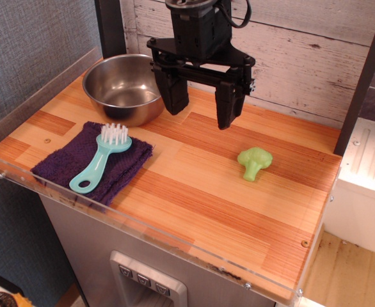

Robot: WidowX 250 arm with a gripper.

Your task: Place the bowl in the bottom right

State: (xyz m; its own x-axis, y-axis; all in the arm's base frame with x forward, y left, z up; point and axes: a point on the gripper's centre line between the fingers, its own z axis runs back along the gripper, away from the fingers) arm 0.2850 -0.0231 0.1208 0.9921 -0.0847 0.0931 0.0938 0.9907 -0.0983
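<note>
Gripper (201, 109) open wide above a wooden table, holding nothing.

Its two black fingers (173, 93) hang apart with an empty gap between them, and they touch nothing. One finger is just beside the right side of the bowl (122, 87), hanging in front of its rim. The shiny metal bowl sits at the back left of the table (207, 192), and it is empty inside. In front of the bowl lies a purple cloth (95, 167), with a light blue brush (102, 157) resting on top of it, bristles up. A small green broccoli toy (254, 162) lies alone toward the right, well apart from the bowl. The table top is striped wood with a clear plastic edge (59, 185) around it. Behind it is a white plank wall (303, 57), and a gray wall (27, 51) stands on the left.
</note>
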